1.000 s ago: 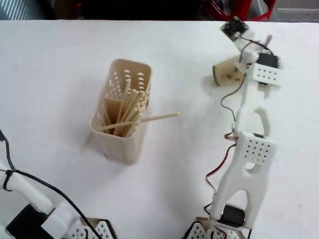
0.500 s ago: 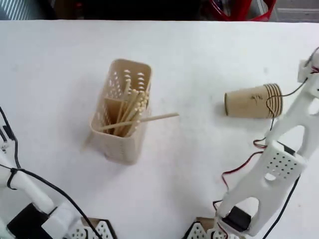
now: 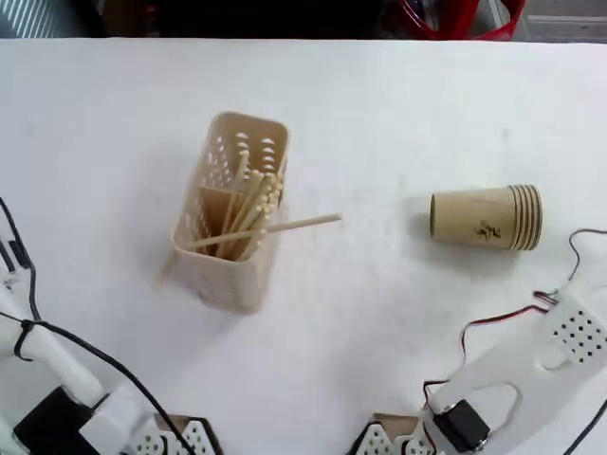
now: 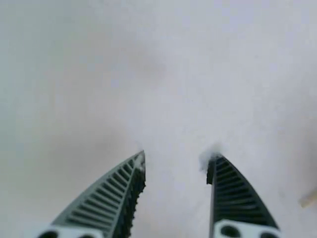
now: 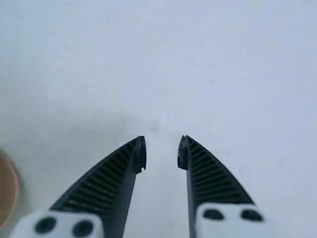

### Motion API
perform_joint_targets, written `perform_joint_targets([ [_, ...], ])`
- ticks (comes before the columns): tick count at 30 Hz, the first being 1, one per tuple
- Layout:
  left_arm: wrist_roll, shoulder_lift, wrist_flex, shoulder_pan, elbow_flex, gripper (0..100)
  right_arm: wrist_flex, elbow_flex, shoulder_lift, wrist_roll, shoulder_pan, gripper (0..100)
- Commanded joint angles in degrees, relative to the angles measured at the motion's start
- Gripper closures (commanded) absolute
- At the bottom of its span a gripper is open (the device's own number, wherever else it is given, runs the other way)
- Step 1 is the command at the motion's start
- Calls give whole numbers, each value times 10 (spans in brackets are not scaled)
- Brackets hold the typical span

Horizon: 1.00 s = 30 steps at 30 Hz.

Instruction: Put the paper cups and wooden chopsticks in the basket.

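White worktop [image 3: 379, 114] sits under your left fingers [image 4: 119, 193] — spread wide — and right fingers [image 5: 116, 176], narrow, both empty. Beyond, the paper cup [image 3: 486, 217] lies sideways, well apart from the basket [image 3: 232, 277] of chopsticks [image 3: 248, 213]; a glancing touch could roll it away.

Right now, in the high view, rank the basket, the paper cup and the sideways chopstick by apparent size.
1. basket
2. paper cup
3. sideways chopstick: longer than the cup, but far thinner.

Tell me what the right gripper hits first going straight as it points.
Likely just the bare table; nothing else lies ahead of the right gripper, and the paper cup sits off to one side.
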Motion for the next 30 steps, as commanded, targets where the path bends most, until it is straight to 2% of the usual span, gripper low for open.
perform_joint_targets([
  [1, -26, -18, -25, 38, 24, 786, 21, -13, 0, -4, -15, 865],
  [4, -23, -18, -79, 87, 76, 786, 53, -13, -8, -6, -65, 867],
  [9, -23, -19, -191, 177, 184, 786, 55, 25, -94, -112, -100, 868],
  [15, -23, -18, -375, 218, 302, 788, 55, 224, -299, -123, -173, 865],
  [17, -23, -20, -411, 218, 324, 788, 52, 289, -357, -123, -184, 865],
  [22, -23, -20, -416, 219, 329, 788, 52, 365, -386, -128, -214, 865],
  [30, -23, -19, -403, 218, 330, 788, 39, 367, -351, -123, -227, 865],
])
